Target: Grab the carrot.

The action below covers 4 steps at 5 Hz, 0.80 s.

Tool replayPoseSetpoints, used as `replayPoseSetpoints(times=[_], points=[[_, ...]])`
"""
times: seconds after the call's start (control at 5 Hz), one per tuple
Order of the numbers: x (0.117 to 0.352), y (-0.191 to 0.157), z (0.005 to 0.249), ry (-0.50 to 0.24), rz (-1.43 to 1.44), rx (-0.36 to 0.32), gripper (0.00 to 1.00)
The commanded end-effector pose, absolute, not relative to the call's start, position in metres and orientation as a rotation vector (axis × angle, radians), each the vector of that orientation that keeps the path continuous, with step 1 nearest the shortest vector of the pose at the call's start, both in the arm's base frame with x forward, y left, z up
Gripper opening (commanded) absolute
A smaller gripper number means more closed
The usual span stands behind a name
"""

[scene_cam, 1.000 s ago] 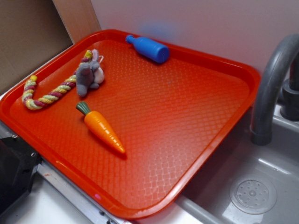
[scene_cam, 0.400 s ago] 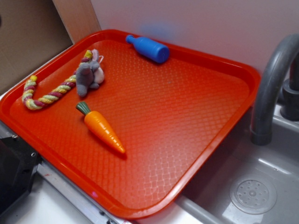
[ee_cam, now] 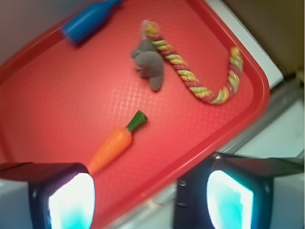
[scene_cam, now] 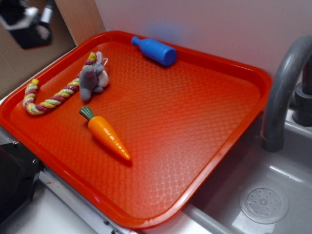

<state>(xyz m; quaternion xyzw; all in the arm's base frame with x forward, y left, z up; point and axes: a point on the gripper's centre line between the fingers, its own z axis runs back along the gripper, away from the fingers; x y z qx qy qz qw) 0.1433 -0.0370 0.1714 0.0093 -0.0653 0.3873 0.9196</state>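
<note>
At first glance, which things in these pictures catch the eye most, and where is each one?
The big red tray fills the counter beside a grey sink. On its left part lies the orange carrot, with a striped rope toy and a small grey plush behind it, and a blue bottle at the far rim. The gripper hangs open above the tray's edge.

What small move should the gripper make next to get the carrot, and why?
Probably descend toward the carrot while centring over it. The gripper is open, holds nothing and sits high above the tray's near edge; the carrot lies free on the tray, apart from the rope toy.
</note>
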Motion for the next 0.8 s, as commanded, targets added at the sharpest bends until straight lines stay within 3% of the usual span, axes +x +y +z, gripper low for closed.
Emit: replayPoseSetpoints(times=[0.0, 0.4, 0.6], points=[[0.181, -0.066, 0.113, -0.193, 1.275, 0.127, 1.0], [0.178, -0.054, 0.049, -0.156, 1.36, 0.183, 1.0], [0.173, -0.049, 0.033, -0.169, 1.335, 0.224, 1.0]])
